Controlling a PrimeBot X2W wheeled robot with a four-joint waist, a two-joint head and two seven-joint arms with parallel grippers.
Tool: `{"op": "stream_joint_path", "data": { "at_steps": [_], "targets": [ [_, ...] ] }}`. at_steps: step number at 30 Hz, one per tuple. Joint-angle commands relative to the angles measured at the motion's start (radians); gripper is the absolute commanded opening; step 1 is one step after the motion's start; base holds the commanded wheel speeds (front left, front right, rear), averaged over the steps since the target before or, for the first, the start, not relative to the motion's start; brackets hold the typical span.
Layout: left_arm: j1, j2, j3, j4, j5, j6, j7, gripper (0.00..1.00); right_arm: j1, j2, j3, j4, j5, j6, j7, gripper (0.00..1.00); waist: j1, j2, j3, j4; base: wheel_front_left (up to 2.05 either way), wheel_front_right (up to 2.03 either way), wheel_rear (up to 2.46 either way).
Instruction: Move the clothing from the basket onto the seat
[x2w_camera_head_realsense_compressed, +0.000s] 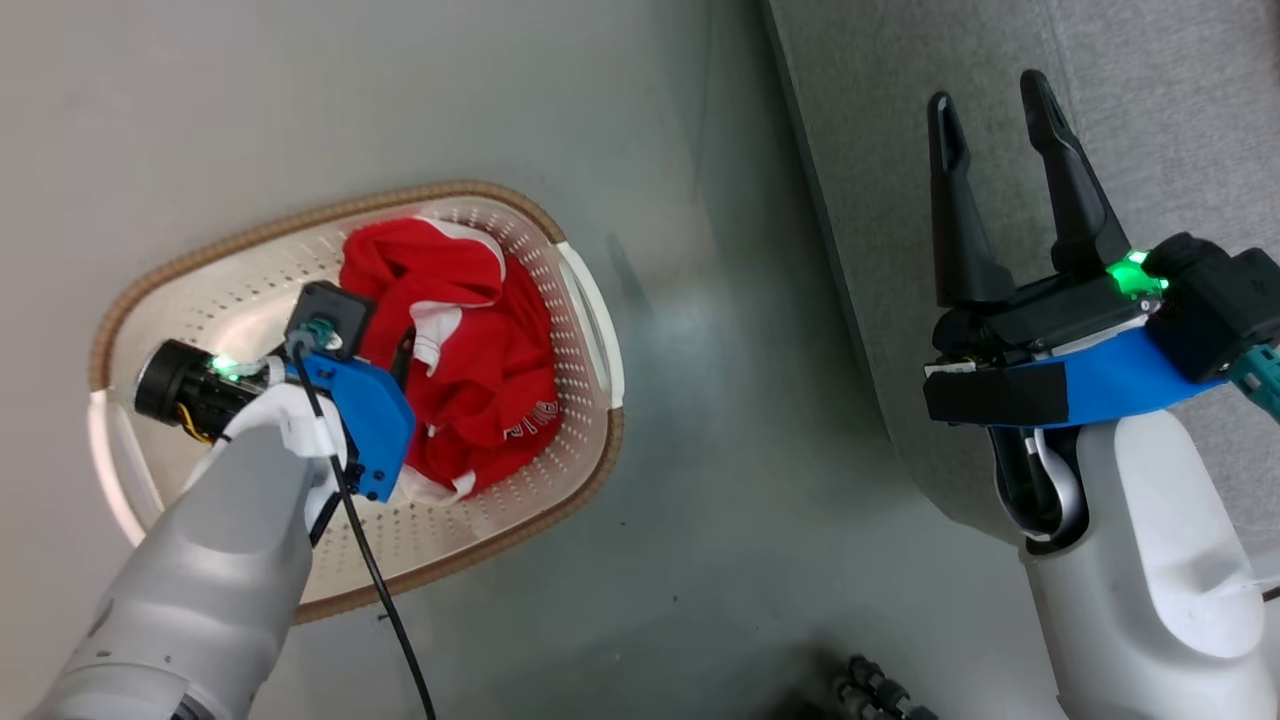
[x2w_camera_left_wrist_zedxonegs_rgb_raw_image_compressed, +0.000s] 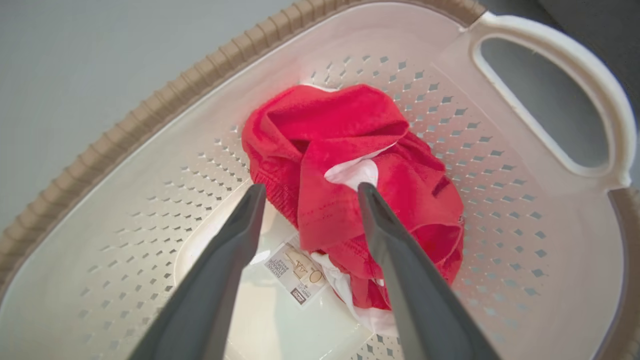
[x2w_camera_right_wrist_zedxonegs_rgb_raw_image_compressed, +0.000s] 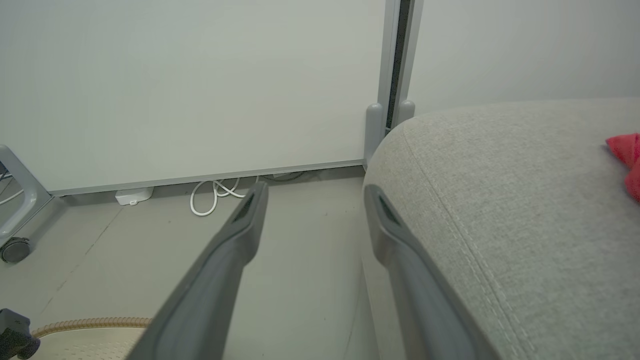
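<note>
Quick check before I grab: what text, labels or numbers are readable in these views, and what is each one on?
None can be read for certain.
Sticker label on the floor of the basket: printed lines and a small dark block, turned sideways, too small to read.
White lettering on the red clothing: too small and blurred to read.

clothing (x2w_camera_left_wrist_zedxonegs_rgb_raw_image_compressed: 350, 180): bright red, white trim
basket (x2w_camera_head_realsense_compressed: 200, 300): cream-white, perforated, brown woven rim
seat (x2w_camera_right_wrist_zedxonegs_rgb_raw_image_compressed: 525, 210): grey fabric
floor (x2w_camera_head_realsense_compressed: 700, 450): pale grey
</note>
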Motion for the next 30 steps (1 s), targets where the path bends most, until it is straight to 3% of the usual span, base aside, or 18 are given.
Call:
{"op": "stream_joint_path", "data": {
  "at_steps": [1,10,25,27,30],
  "targets": [
    [-0.030,0.010,-0.008,0.004,-0.031,-0.001,0.014,1.00,-0.023,0.001,0.003,-0.007,0.007,0.000,-0.004,1.00,-0.0002,0.0000,0.059,-0.026,0.00,0.00,0.00],
    [-0.084,0.047,-0.030,-0.004,-0.191,-0.001,0.093,1.00,-0.052,0.001,0.011,-0.020,0.021,0.000,-0.004,1.00,-0.0002,0.0000,0.163,-0.044,0.00,0.00,0.00],
    [-0.144,0.062,-0.125,0.074,-0.192,-0.001,0.116,1.00,-0.079,0.001,0.015,-0.038,0.032,0.000,-0.004,1.00,-0.0002,0.0000,0.248,-0.054,0.00,0.00,0.00],
    [-0.153,0.062,-0.135,0.080,-0.188,-0.001,0.113,0.04,-0.081,0.001,0.014,-0.040,0.032,0.000,-0.004,1.00,-0.0002,0.0000,0.252,-0.055,0.00,0.00,0.00],
    [-0.154,0.057,-0.141,0.087,-0.196,-0.001,0.117,0.00,-0.082,0.001,0.012,-0.041,0.031,0.000,-0.004,1.00,-0.0002,0.0000,0.254,-0.054,0.00,0.00,0.00]
  ]
}}
